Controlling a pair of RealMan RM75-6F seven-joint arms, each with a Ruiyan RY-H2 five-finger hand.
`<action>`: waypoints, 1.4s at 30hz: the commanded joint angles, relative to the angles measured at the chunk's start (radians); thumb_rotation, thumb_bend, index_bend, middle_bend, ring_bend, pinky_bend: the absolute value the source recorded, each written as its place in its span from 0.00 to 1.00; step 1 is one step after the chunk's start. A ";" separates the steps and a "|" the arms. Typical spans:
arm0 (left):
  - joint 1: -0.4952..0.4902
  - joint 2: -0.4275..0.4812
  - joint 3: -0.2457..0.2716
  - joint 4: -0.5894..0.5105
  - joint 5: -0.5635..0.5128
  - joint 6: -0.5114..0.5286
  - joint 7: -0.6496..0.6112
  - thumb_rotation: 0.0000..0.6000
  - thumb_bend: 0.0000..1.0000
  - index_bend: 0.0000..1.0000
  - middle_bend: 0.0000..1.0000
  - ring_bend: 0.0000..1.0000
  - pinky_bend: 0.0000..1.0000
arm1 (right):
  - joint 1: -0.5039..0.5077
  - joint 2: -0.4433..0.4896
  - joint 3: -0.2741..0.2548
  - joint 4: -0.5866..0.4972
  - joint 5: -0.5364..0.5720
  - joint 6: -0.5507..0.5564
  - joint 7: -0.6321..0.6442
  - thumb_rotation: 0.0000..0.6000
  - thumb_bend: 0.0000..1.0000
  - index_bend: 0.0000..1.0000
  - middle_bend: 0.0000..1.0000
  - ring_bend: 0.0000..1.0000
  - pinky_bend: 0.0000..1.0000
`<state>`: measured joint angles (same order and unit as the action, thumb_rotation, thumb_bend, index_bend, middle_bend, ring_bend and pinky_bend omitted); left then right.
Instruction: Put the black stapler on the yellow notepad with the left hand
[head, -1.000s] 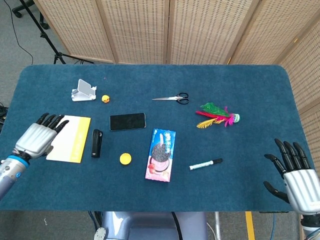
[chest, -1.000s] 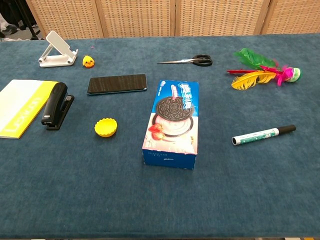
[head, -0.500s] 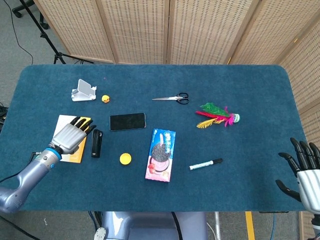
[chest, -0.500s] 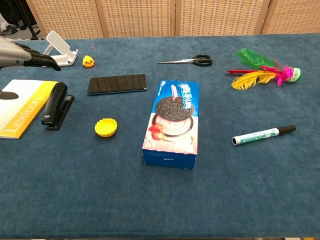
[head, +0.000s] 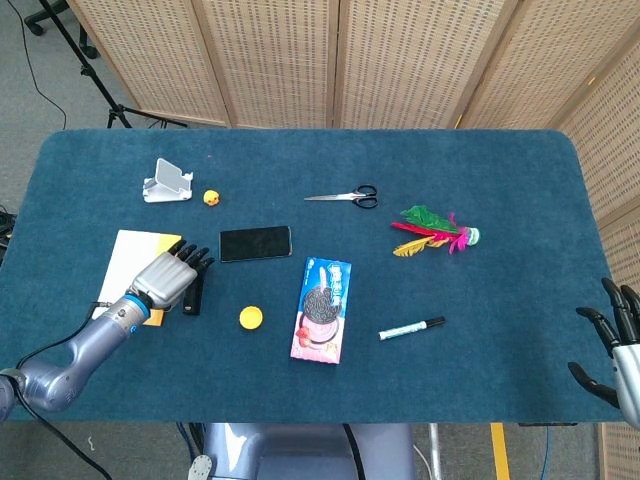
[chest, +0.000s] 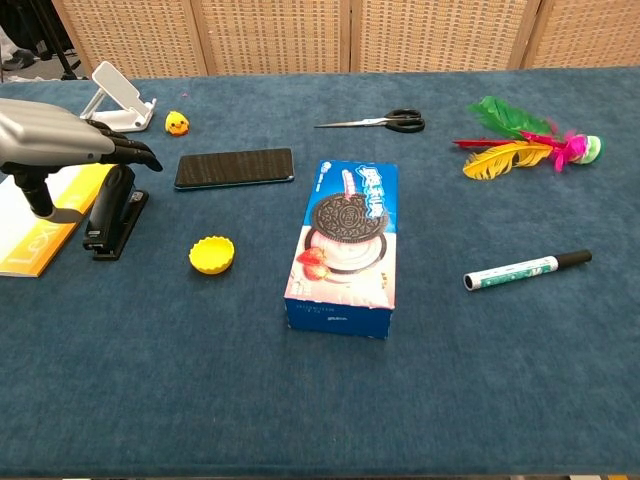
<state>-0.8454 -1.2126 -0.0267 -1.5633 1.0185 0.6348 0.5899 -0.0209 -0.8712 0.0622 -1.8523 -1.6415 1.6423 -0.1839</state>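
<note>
The black stapler (chest: 114, 216) lies on the blue table, its long side against the right edge of the yellow notepad (chest: 28, 238). My left hand (chest: 62, 140) hovers just above the stapler, fingers stretched out toward the phone and thumb hanging down on the notepad side, holding nothing. In the head view the left hand (head: 170, 278) covers the far end of the stapler (head: 192, 297) and the notepad's (head: 130, 258) right edge. My right hand (head: 622, 348) sits at the far right edge of the table, fingers spread and empty.
A black phone (chest: 235, 167) lies just right of the stapler, a yellow cap (chest: 212, 254) in front of it. A white stand (chest: 115, 99) and small yellow duck (chest: 177, 123) sit behind. Cookie box (chest: 346, 245), scissors (chest: 380, 122), marker (chest: 527, 268) and feathers (chest: 520, 140) lie further right.
My left hand has moved right, from over the notepad to above the stapler. My right hand has drawn back toward the table's right edge.
</note>
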 joint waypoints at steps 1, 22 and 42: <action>-0.010 -0.011 0.008 0.009 -0.008 -0.003 0.001 1.00 0.36 0.00 0.00 0.00 0.00 | 0.001 -0.001 0.000 0.001 0.001 -0.001 -0.001 1.00 0.21 0.26 0.02 0.01 0.00; -0.003 -0.049 0.063 0.031 0.015 0.090 -0.012 1.00 0.42 0.33 0.15 0.00 0.02 | 0.010 -0.017 0.009 0.008 -0.011 0.007 0.005 1.00 0.21 0.26 0.02 0.01 0.00; 0.011 -0.029 0.079 0.025 0.053 0.135 -0.024 1.00 0.44 0.52 0.30 0.10 0.12 | 0.008 -0.015 0.010 0.004 -0.020 0.018 0.005 1.00 0.21 0.26 0.02 0.00 0.00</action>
<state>-0.8349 -1.2422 0.0516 -1.5373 1.0701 0.7688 0.5652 -0.0131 -0.8862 0.0719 -1.8477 -1.6615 1.6601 -0.1793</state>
